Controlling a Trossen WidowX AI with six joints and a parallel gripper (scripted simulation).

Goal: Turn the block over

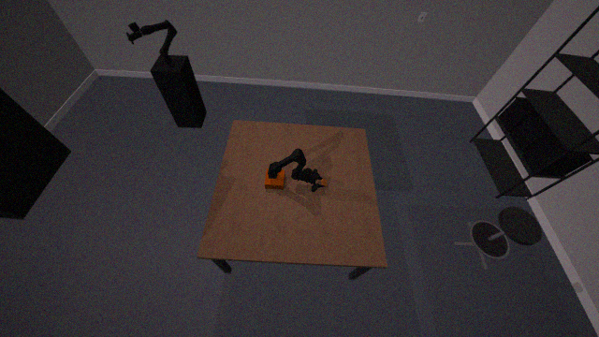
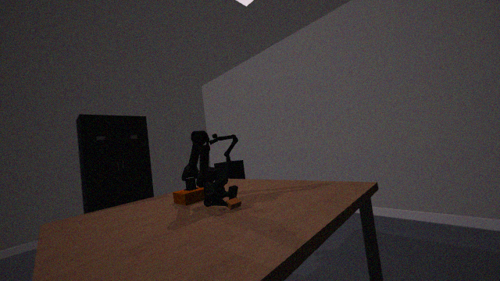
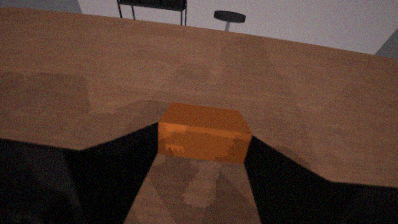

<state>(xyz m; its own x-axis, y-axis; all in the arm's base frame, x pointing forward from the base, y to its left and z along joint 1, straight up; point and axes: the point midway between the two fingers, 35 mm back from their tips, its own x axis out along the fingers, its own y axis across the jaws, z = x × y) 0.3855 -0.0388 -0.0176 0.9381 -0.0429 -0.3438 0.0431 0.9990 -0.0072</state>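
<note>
The orange block (image 1: 324,183) (image 2: 234,203) (image 3: 204,144) is low at the table (image 1: 281,229) (image 2: 187,246) (image 3: 45,45), right of the arm's base in the top view. It looks level and seems to rest on the table, though its underside is hidden. My gripper (image 1: 322,182) (image 2: 230,197) (image 3: 203,132) reaches it from the base side, and its two black fingers are shut on the block's opposite ends. The wrist view shows the top and the near side, with lighter patches on the near side. I cannot make out which side is marked.
The arm's orange base block (image 1: 274,183) (image 2: 184,197) stands on the table behind the gripper. Off the table are another black arm on a dark pedestal (image 1: 182,95) (image 2: 234,171), a dark shelf (image 1: 543,133) and a round stool (image 1: 520,226).
</note>
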